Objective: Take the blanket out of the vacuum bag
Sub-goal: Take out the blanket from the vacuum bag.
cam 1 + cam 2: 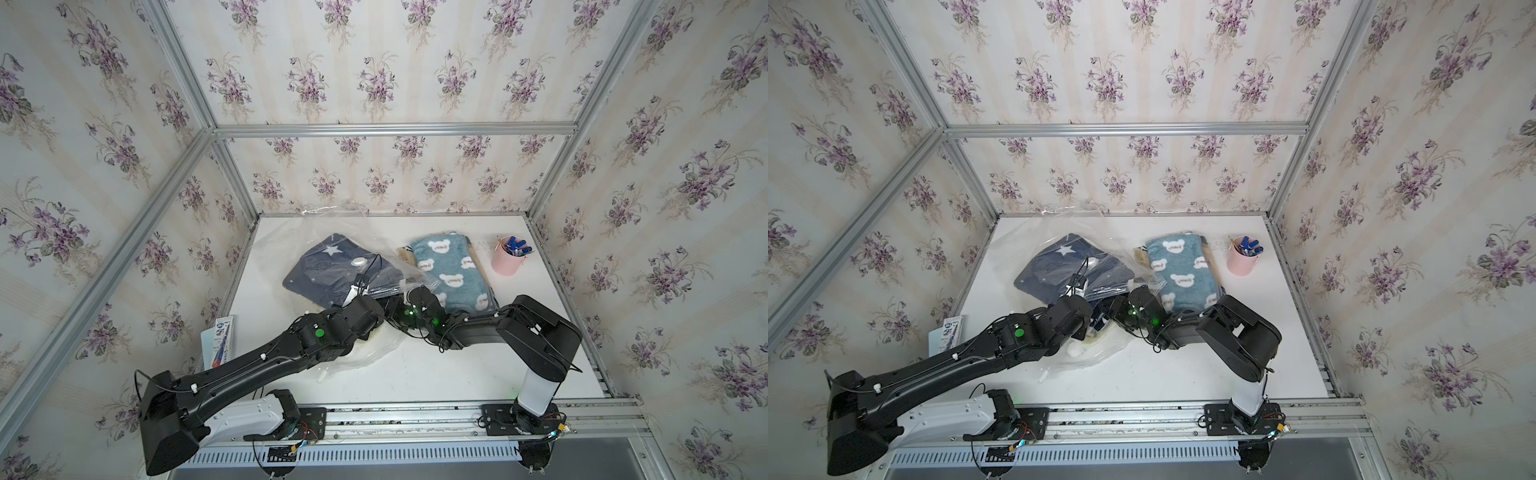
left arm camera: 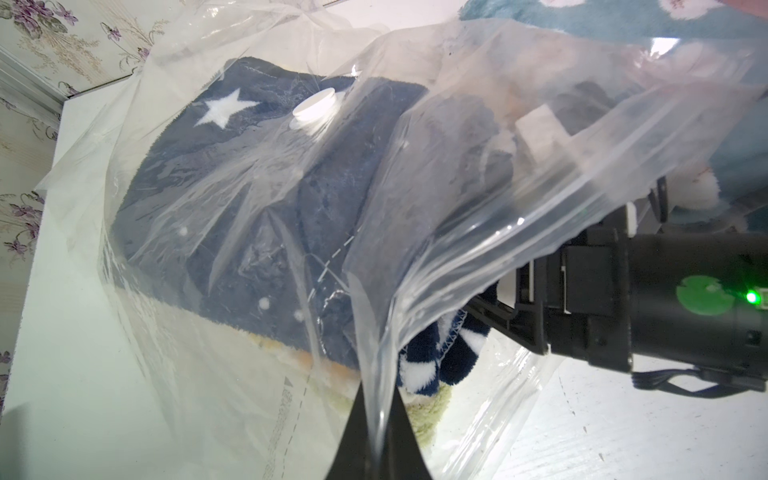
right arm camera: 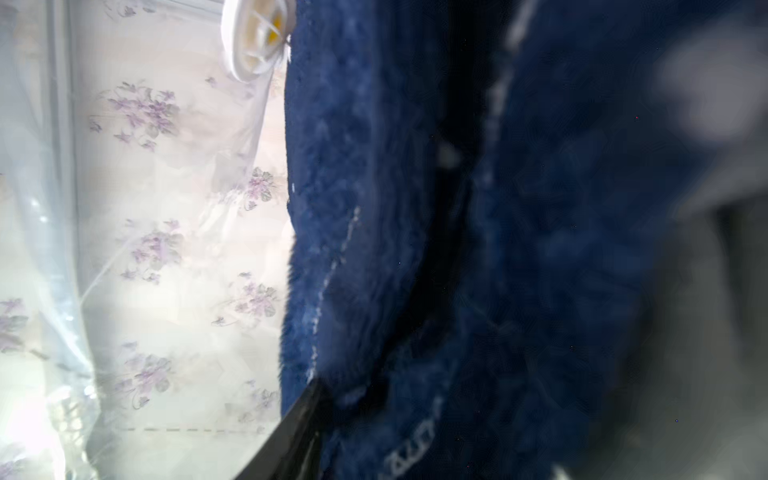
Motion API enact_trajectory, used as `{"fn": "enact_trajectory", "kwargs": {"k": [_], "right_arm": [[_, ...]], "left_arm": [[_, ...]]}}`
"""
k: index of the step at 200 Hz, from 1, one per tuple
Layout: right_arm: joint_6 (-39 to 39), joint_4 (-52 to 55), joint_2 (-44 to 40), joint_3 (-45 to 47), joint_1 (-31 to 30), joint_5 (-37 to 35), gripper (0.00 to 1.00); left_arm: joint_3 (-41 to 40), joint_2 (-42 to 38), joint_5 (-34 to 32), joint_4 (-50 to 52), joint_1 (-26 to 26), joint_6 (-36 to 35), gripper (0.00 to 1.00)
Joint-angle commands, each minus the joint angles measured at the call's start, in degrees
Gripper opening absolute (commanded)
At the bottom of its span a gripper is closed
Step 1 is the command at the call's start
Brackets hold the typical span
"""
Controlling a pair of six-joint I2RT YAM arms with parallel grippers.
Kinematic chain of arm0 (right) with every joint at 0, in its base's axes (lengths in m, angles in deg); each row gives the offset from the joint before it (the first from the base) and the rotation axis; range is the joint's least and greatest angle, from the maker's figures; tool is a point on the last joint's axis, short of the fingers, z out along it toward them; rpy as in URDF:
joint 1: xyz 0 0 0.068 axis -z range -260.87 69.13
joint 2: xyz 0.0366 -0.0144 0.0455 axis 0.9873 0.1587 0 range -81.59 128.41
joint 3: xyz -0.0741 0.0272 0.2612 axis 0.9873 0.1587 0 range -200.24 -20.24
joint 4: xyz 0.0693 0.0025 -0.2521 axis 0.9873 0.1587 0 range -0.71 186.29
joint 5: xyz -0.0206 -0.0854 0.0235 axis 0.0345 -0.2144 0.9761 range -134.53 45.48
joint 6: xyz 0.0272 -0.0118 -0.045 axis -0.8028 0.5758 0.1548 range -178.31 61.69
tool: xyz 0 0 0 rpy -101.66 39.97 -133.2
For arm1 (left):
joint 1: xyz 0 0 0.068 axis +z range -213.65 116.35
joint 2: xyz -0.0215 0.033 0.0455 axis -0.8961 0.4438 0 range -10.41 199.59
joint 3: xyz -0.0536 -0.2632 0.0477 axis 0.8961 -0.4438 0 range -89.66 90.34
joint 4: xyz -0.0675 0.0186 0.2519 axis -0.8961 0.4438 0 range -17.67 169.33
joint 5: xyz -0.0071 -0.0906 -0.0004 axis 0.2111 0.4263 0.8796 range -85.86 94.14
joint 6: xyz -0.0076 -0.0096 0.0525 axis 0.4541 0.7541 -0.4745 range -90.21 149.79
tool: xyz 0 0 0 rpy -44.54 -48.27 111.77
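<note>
The white tabletop carries everything; the vacuum bag, clear and crinkled, lies on its left rear part, its far edge up against the back wall and its open mouth turned toward the arms; inside it lies the blanket, folded, navy with a white star; in the left wrist view a navy-and-white corner of the blanket shows at the mouth, under the raised upper sheet of the vacuum bag. Just right of the vacuum bag lies a teal cloth with white bear faces, and the edge of the plastic overlaps it. The left gripper is pinched closed on the lip of that upper sheet and holds it off the blanket; the right gripper reaches into the mouth beneath the plastic; in the right wrist view one black finger lies against the navy pile, the other finger is hidden, so whether this gripper is open or closed cannot be told. A pink cup of pens stands at the right rear, apart from the teal cloth; a printed leaflet lies at the left edge; the round white valve cap sits on the bag's upper face over the blanket.
</note>
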Motion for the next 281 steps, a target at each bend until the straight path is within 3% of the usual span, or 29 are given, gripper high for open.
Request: {"fn": "enact_trajectory", "kwargs": {"k": [1, 53, 89, 128, 188, 281], "right_arm": [[1.5, 2.4, 1.1, -1.2, 0.3, -0.6, 0.53], [0.5, -5.2, 3.5, -2.5, 0.9, 2.0, 0.55], [-0.4, -10.1, 3.1, -1.5, 0.5, 3.2, 0.46], [-2.2, -13.4, 2.5, -2.3, 0.0, 5.7, 0.44], [-0.7, -10.3, 3.0, -9.9, 0.0, 7.4, 0.44], [-4.9, -8.8, 4.0, -6.1, 0.6, 4.7, 0.57]], "left_arm": [[0.5, 0.8, 0.2, -1.2, 0.0, -0.1, 0.07], [0.1, 0.9, 0.6, -1.1, 0.0, 0.4, 0.07], [-0.2, 0.9, 0.3, -1.1, 0.0, 0.4, 0.07], [0.0, 1.4, -0.1, -1.3, 0.0, 0.0, 0.07], [0.9, 0.8, -1.1, -0.7, 0.1, -0.5, 0.07], [0.8, 0.8, -1.2, -1.3, 0.0, -0.8, 0.07]]}}
